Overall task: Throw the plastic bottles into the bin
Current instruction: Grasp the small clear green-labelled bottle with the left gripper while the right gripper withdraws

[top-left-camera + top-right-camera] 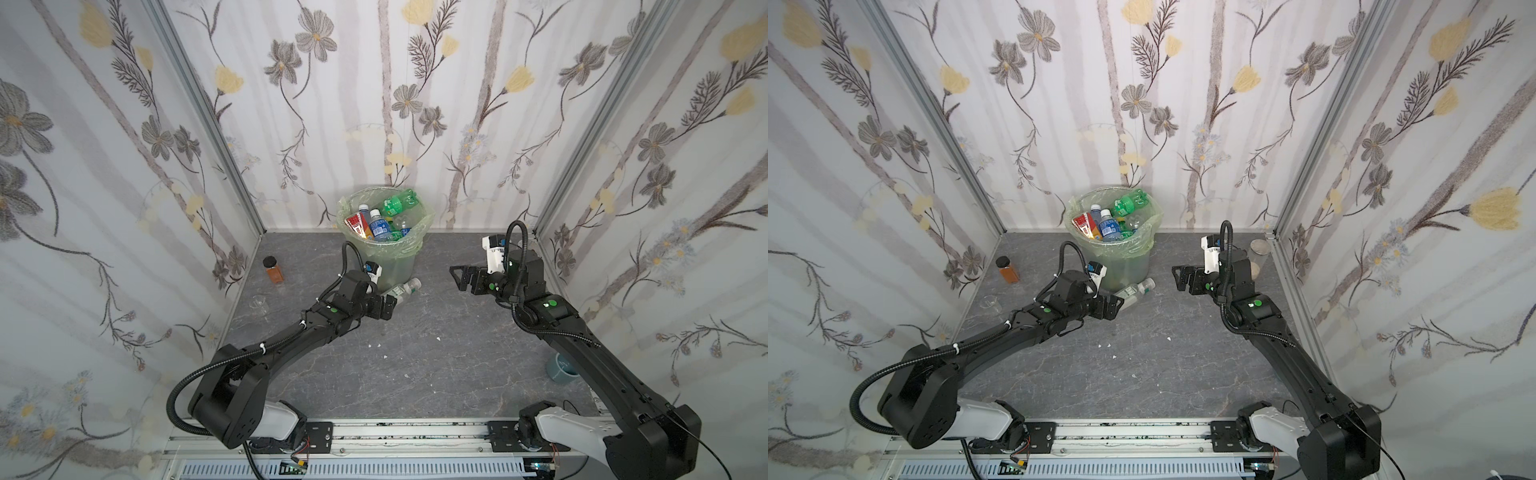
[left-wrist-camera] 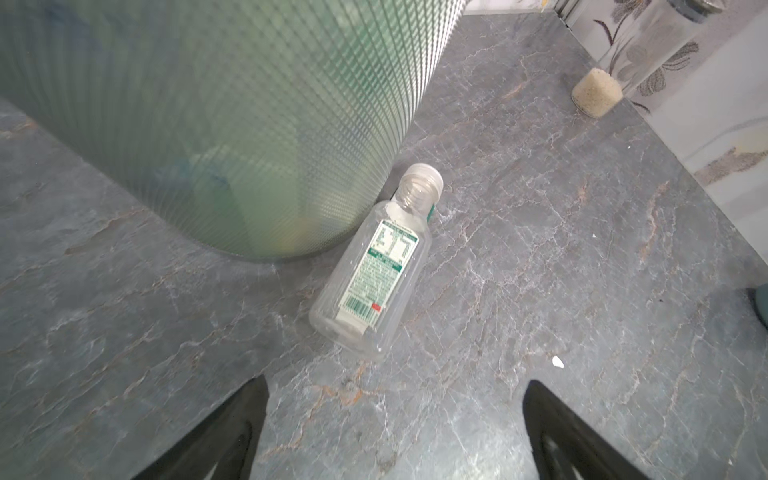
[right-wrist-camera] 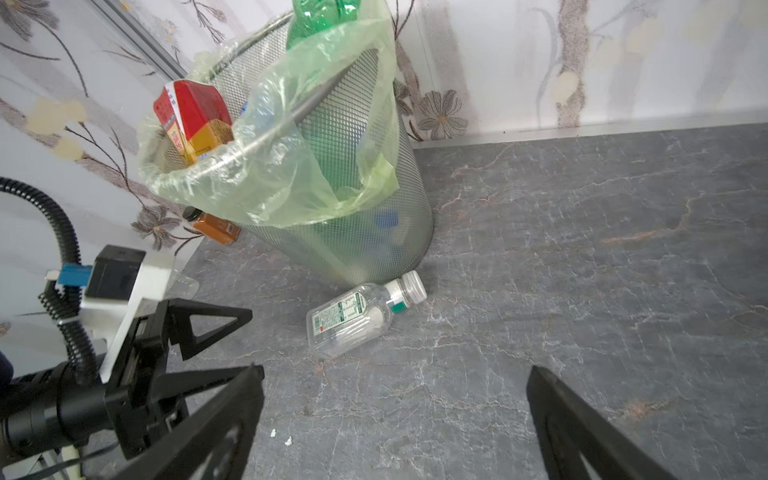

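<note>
left gripper (image 2: 395, 380) spread wide, nothing held, clear bottle (image 2: 365, 270) lying untouched ahead, right gripper (image 3: 395, 369) spread, empty, lower contents of bin (image 2: 249, 124) blurred behind mesh

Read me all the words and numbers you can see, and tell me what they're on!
Nothing here can be read for sure.
Clear bottle: green-and-white label with a barcode, print too small to read.
Red-and-yellow carton in the bin: characters too blurred to read.
Blue-labelled bottle in the bin: white print too blurred to read.
Brown jar: label too small to read.
</note>
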Robot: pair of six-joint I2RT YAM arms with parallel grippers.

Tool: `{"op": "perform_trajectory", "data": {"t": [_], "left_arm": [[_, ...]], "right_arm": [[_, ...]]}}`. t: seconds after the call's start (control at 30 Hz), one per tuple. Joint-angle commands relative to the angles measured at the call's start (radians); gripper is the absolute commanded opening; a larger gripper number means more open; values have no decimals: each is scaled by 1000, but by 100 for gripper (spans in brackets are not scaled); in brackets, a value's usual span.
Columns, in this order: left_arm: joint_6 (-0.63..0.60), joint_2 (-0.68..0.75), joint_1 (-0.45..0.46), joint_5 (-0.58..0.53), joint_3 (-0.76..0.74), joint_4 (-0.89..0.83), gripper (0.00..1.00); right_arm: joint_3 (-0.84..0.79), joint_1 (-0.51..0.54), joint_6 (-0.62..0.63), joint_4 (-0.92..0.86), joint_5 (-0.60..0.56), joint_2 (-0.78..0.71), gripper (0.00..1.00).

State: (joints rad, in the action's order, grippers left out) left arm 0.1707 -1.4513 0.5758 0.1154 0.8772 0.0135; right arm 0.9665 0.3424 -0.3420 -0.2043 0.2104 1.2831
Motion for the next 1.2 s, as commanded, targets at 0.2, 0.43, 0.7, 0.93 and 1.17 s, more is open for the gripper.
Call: {"op": "perform_trajectory", "data": {"t": [0.2,0.43,0.7,0.93,1.17], "left_arm": [[-108,-208,1,20,111,102,95],[-119,-287,2,-32,112,102,91],[-126,-323,34,-82,81,100,87],[-136,-345,94,-166,62,100,72],[-128,-301,153,-249,14,100,55]], "right_arm": [[-54,-22,-14,72,7,-67,100],[-72,-29,-14,76,7,-91,100],[-66,-31,-14,77,10,-111,100],[-67,-31,-15,77,6,-126,100],[-76,-33,-15,74,0,-143,100]]}}
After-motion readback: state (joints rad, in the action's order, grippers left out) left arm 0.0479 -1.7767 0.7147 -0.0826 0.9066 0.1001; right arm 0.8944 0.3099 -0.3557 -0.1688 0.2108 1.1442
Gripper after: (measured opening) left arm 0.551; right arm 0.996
